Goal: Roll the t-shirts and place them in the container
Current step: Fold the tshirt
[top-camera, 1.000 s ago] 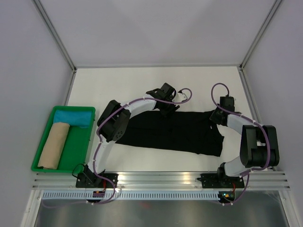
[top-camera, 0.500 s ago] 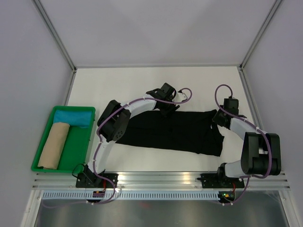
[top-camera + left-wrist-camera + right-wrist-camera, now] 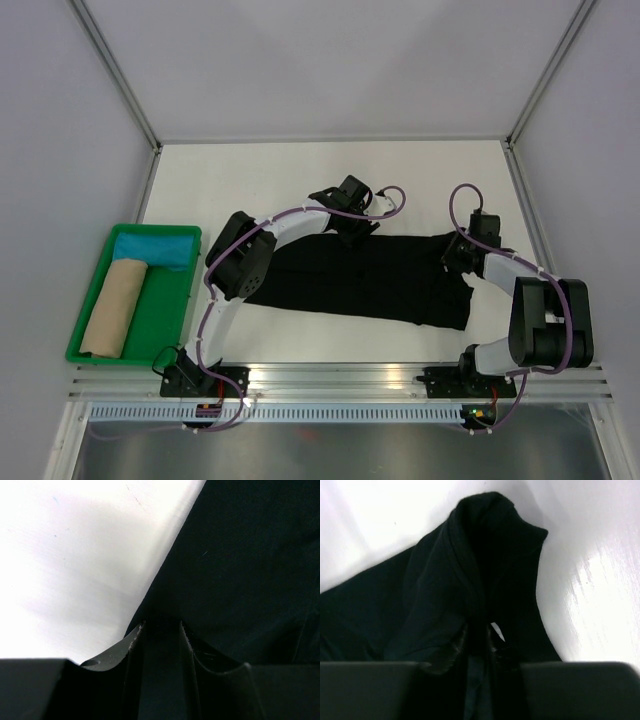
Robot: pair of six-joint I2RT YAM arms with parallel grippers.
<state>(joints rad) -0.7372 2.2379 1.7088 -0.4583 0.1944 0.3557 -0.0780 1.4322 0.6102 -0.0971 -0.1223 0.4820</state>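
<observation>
The black t-shirt (image 3: 372,279) is spread flat across the white tabletop (image 3: 300,180), between the two arms. Its far edge lies between the left fingers (image 3: 131,645). A bunched fold at its right end lies between the right fingers (image 3: 457,645); whether it is gripped cannot be told.

Your right gripper (image 3: 458,252) has loosened its pinch on the t-shirt's (image 3: 370,277) right end and shifted slightly.
</observation>
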